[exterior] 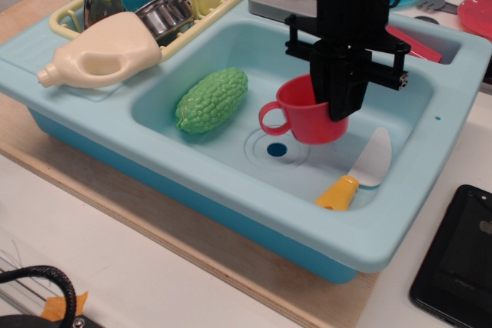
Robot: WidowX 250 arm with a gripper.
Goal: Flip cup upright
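The cup [296, 113] is a glossy red teacup with a round loop handle pointing left. It hangs upright above the floor of the light blue sink [231, 182], over the drain. My black gripper [337, 101] comes down from above and is shut on the cup's right rim. The cup's mouth faces up.
A green bumpy vegetable [211, 99] lies at the sink's left. A toy knife [357, 170] with a yellow handle lies at the right. A dish rack [154, 1] with pot, blue cup and cream bottle [104, 51] stands at the back left. A red tumbler [419, 45] lies in the side compartment. A black phone [457, 255] lies at the right.
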